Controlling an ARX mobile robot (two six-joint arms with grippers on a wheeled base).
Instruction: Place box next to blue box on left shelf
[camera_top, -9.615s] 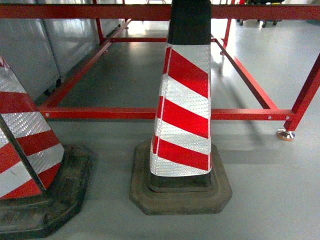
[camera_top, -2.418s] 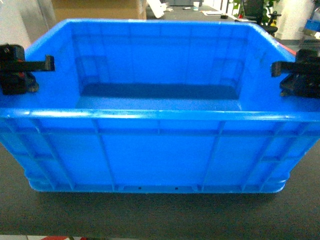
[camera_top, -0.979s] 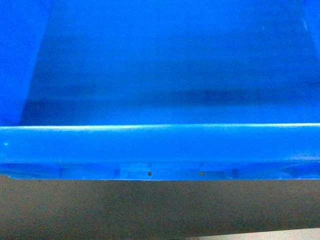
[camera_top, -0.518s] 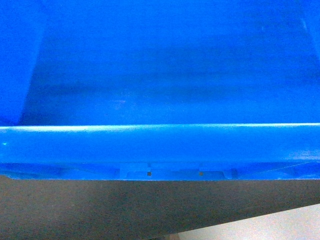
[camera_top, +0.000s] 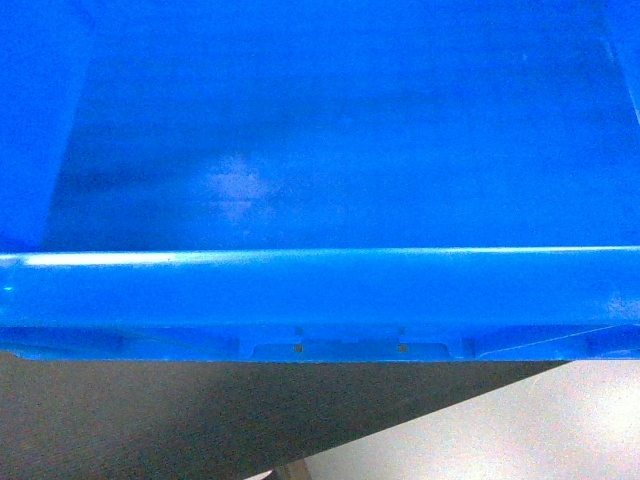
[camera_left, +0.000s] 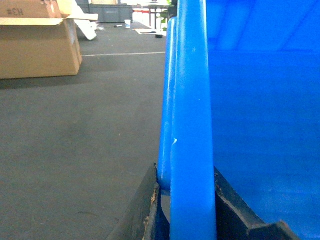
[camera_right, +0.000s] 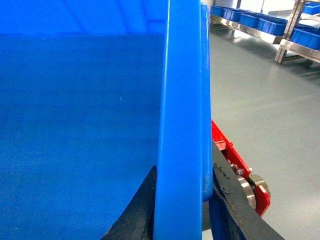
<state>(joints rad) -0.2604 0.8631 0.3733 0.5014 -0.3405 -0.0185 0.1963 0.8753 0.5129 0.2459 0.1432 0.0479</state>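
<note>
Both pincers are pinching the big open-topped bright blue plastic crate (camera_top: 320, 150) by its thick rolled rim. On the left wrist view, the left gripper (camera_left: 186, 200) has one black finger (camera_left: 142, 210) on the outer side of the rim and the other on the inner side, with the blue lip running straight up the picture between them. On the right wrist view, the right gripper (camera_right: 182, 205) sits the same way: a black finger (camera_right: 137, 210) against the inside wall and its partner against the outside, the rim squeezed in the middle.

From the head view the crate fills nearly everything. Its near rim crosses the picture as a bright horizontal band, with the smooth inner wall and floor above it and small moulded slots under the lip.

Below the crate lies a dark grey mat-like surface (camera_top: 150, 420), and a pale grey floor (camera_top: 520, 430) shows at the lower right corner.

Outward on the left side, the same dark surface stretches away, with an open brown cardboard carton (camera_left: 40, 45) standing on it in the distance. Outward on the right side, a red steel frame piece (camera_right: 235, 160) with a round metal fitting lies just beside the crate's outer wall, and far across the floor metal racks hold small shallow blue bins (camera_right: 250, 17).
</note>
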